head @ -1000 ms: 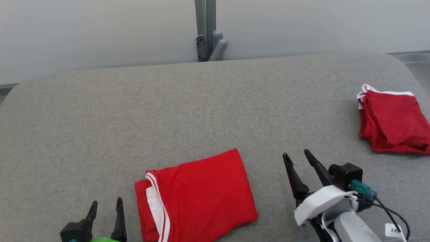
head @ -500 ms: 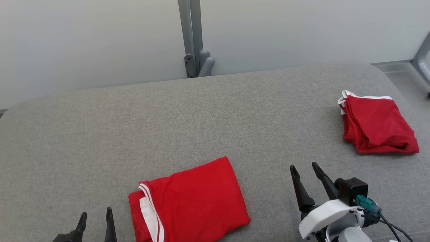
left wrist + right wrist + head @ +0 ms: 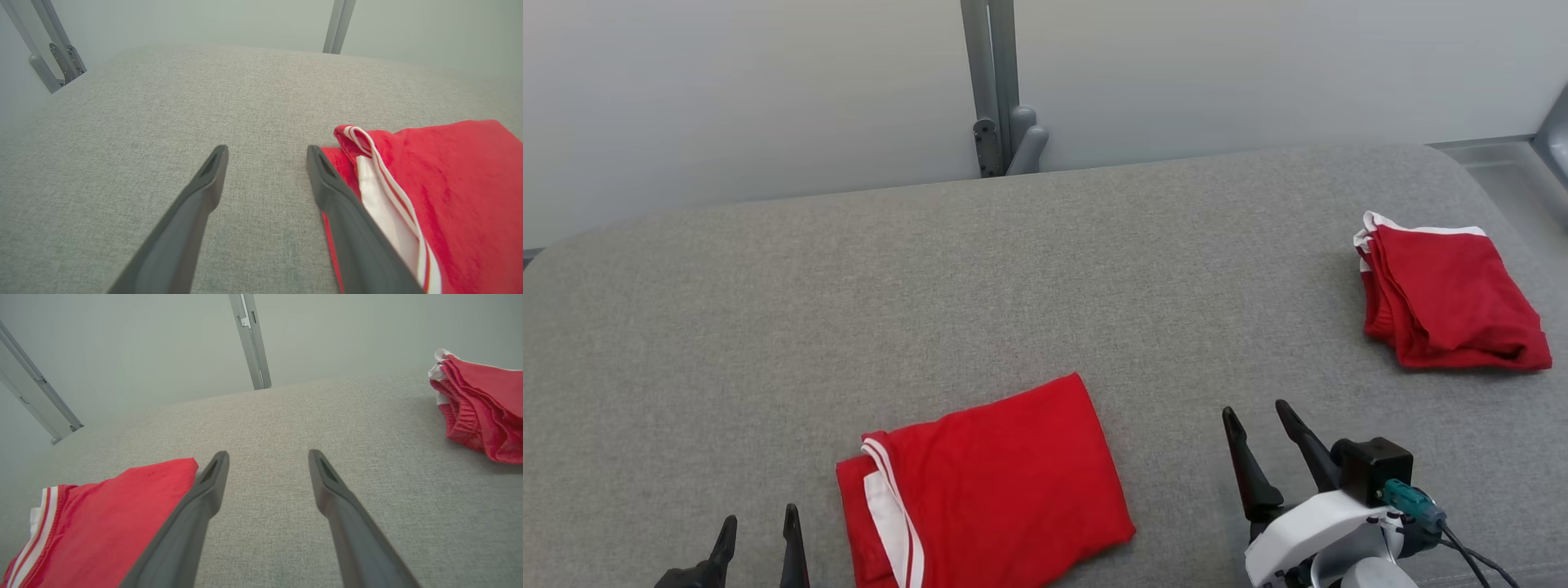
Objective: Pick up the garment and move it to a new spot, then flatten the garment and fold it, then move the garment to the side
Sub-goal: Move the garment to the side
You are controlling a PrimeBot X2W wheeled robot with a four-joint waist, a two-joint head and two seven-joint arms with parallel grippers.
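Head view: left claw (image 3: 758, 516) sits at the bottom edge, fingers spread wide, nothing betw. them. The garment (image 3: 996, 482), red w/ white trim and folded to a rough rectangle, lies flat on the grey worktop (image 3: 931, 286), just right of the left claw and left of the right claw (image 3: 1254, 408), w/ a strip of bare fabric on that side. Right claw is also fully spread and empty, above the worktop. A second red garment (image 3: 1454, 298), a looser folded pile, lies well apart from the right claw, ahead and to its right, near the worktop's edge. A grey post (image 3: 992, 82) stands far ahead of both claws, past the far edge.

Left wrist view: left claw (image 3: 266, 149) gapes, only grey fabric betw. the fingers. The garment (image 3: 449, 196) is at the claw's right, white-striped edge nearest. The right finger overlaps that edge in the frame; can't tell if it touches or hangs above.

Right wrist view: right claw (image 3: 268, 454) is wide apart, holding nothing. The garment (image 3: 122, 506) lies to its left, its corner near the left fingertip. The second red garment (image 3: 482, 412) is far right and ahead.
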